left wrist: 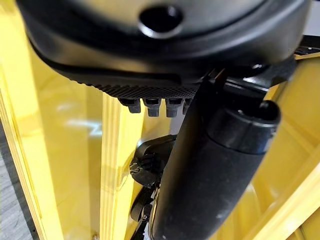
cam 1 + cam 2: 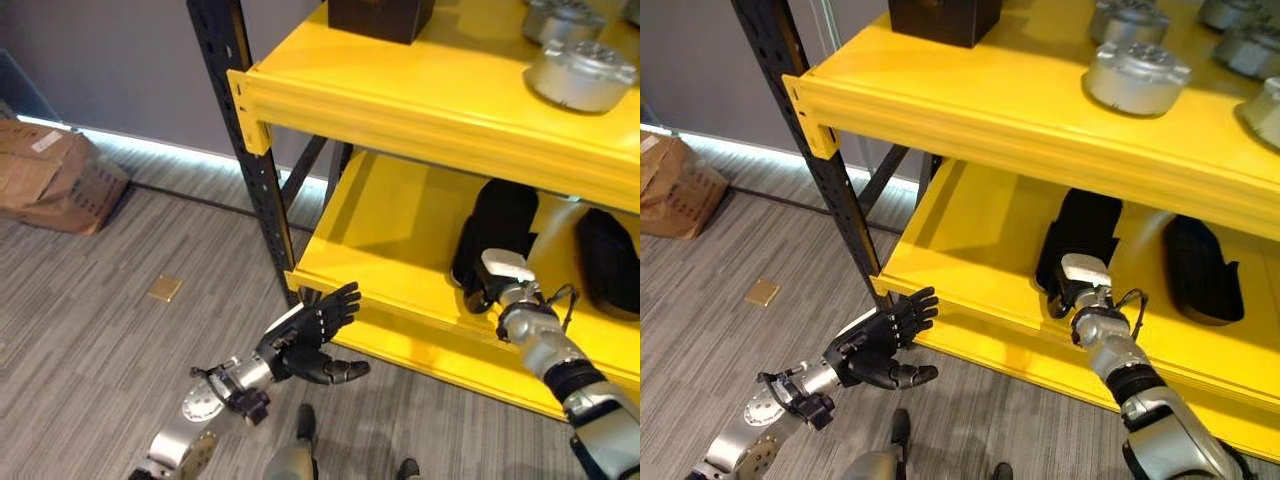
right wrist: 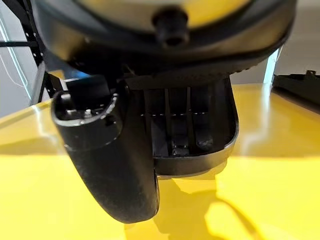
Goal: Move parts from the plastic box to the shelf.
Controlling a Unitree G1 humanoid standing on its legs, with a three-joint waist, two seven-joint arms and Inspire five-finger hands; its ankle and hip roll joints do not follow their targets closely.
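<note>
Reaching into the lower shelf (image 2: 400, 215), the right hand (image 2: 1085, 240) is closed on a black tray. Left hand (image 2: 310, 340) hovers open at seven o'clock. Parts (image 2: 1137, 75) sit on the upper shelf (image 2: 970, 85), presumably delivered.

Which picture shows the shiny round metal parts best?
The right eye view: several round metal parts sit on the top shelf there. The left eye view catches two at its edge. The wrist views show yellow shelf instead.

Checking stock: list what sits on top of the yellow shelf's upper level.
On the upper level: round silver metal parts and a black box. The frame edge cuts off whatever lies farther back.
</note>
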